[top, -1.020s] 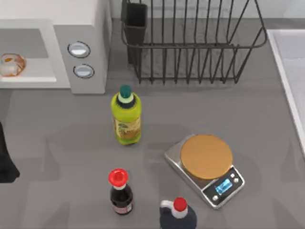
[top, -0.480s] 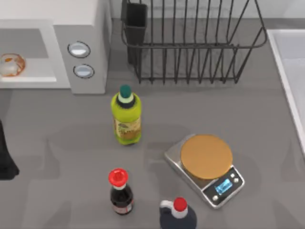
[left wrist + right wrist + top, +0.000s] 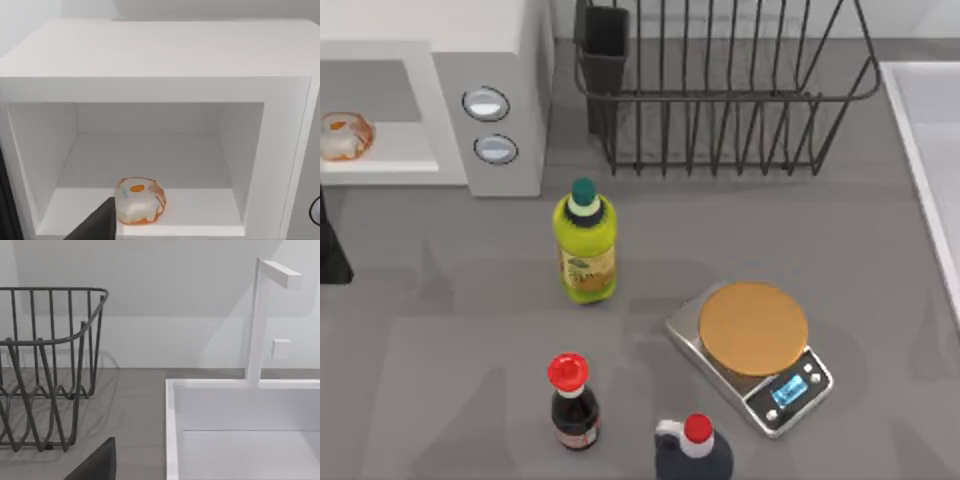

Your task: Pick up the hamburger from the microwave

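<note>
Orange-rimmed hamburger (image 3: 139, 200) sits in the microwave (image 3: 280, 150); left gripper's (image 3: 97, 225) grasp can't be told, bottle label (image 3: 584, 268) seemingly unreadable.

Dish rack (image 3: 720, 90), green bottle (image 3: 586, 245), scale (image 3: 752, 352), two red-capped bottles (image 3: 572, 402).

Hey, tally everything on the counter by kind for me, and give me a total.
Bottles: 3 (green, red-capped dark, dark jug)
Microwave: 1
Hamburger: 1
Dish rack: 1
Steel scale: 1
Total: 7
</note>
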`<state>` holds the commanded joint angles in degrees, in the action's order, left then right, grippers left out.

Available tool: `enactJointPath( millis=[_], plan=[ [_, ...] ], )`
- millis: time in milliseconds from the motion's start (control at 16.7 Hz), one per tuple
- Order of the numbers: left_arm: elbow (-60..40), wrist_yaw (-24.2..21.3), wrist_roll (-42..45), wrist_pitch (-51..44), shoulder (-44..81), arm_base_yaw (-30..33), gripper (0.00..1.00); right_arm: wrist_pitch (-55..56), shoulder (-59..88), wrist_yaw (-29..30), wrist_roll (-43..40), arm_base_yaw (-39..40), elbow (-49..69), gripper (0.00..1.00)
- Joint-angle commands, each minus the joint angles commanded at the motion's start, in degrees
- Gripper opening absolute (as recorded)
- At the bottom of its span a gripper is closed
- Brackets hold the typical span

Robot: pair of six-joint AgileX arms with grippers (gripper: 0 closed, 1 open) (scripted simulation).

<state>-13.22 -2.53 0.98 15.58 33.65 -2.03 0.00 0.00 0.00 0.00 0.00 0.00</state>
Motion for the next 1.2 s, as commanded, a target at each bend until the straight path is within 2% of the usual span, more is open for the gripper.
enactJointPath(
  millis=[780,1200],
  plan=[
    [-29.6,-5.6,2.2,34.8,75.3,-4.6,1.00,0.0,0.0,0.0,0.0,0.0,0.0,1.00],
    [-40.6,-7.7,3.0,47.8,103.2,-6.3,1.00,0.0,0.0,0.0,0.0,0.0,0.0,1.00]
  ],
)
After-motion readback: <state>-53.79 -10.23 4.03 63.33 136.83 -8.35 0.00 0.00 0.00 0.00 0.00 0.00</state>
